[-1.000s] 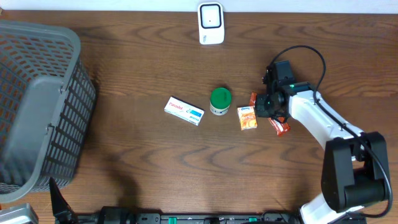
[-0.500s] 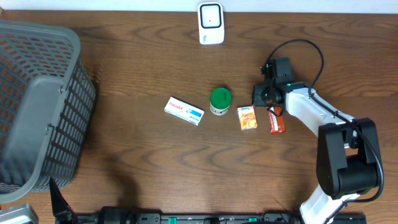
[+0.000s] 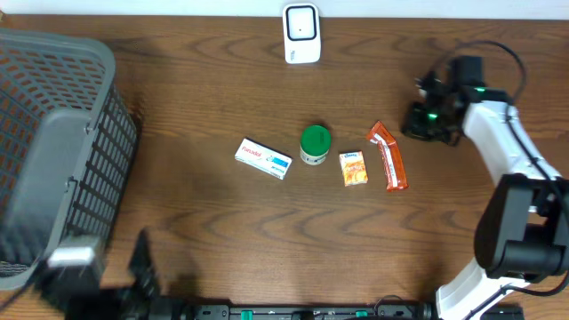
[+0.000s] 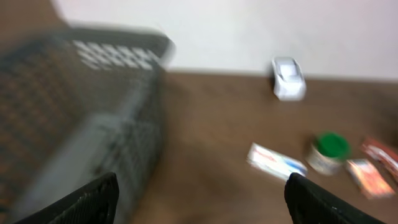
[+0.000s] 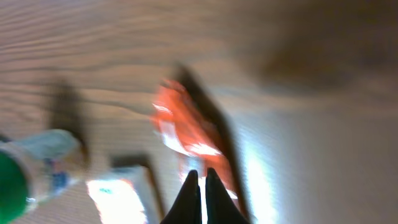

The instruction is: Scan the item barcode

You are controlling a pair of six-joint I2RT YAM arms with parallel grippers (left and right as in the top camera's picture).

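Grey basket [image 3: 53,151] fills left side, tall mesh wall blocks low approach there. Scanner [image 3: 301,33] upright at far edge, centre. Mid-table row: white box [image 3: 263,158], green-lidded jar [image 3: 315,144], orange carton [image 3: 354,168], red-orange packet [image 3: 388,157], gaps narrow. Open table [image 3: 196,80] between basket and white box, between row and scanner, along near side. Right gripper [image 3: 418,122] and arm crowd right side near packet.
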